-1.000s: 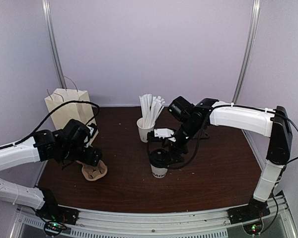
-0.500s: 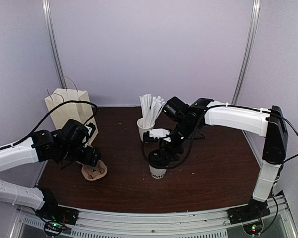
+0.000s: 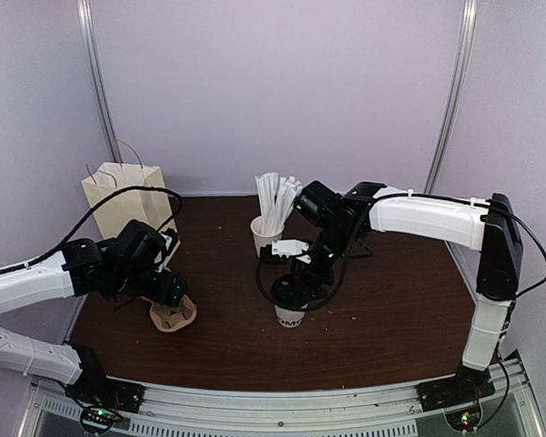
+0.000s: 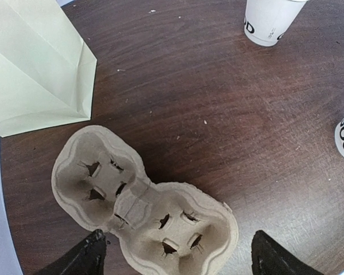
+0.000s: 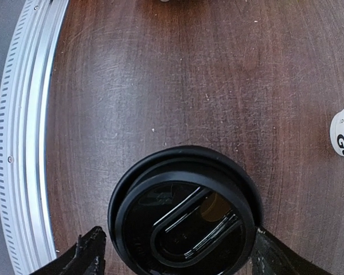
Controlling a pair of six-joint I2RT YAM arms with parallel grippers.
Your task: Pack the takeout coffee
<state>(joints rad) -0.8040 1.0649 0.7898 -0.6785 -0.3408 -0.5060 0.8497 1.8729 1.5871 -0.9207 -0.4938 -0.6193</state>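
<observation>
Black lid (image 5: 183, 215): one, round, lying flat over the mouth of the white cup (image 3: 291, 316) near the middle of the table (image 3: 391, 309). In the right wrist view it hides the cup beneath it entirely.
White cup: one, with dark letters low on its side. It stands upright in front of the stick cup (image 3: 266, 238) and well apart from the pulp tray (image 4: 143, 212).
Right gripper (image 5: 176, 238): fingers spread wide, one on each side of the lid and right at its rim. Whether the pads press the rim or stand just off it cannot be told.
Left gripper (image 4: 176, 243): fingers spread wide above the pulp tray, one tip on each side of the nearer well. Bare wood shows between each tip and the tray, and the gripper holds nothing.
Pulp tray: one, brown, with two wells, lying flat on the table just in front of the paper bag (image 4: 34, 69).
Stick cup: one, white and upright, behind the lidded cup. A bundle of tall white wrapped sticks (image 3: 275, 200) fans out of it, packed too closely to count.
Paper bag: one, pale, standing upright at the back left with its thin handles raised.
Count: two white cups, one lid, one tray, one bag, two grippers.
</observation>
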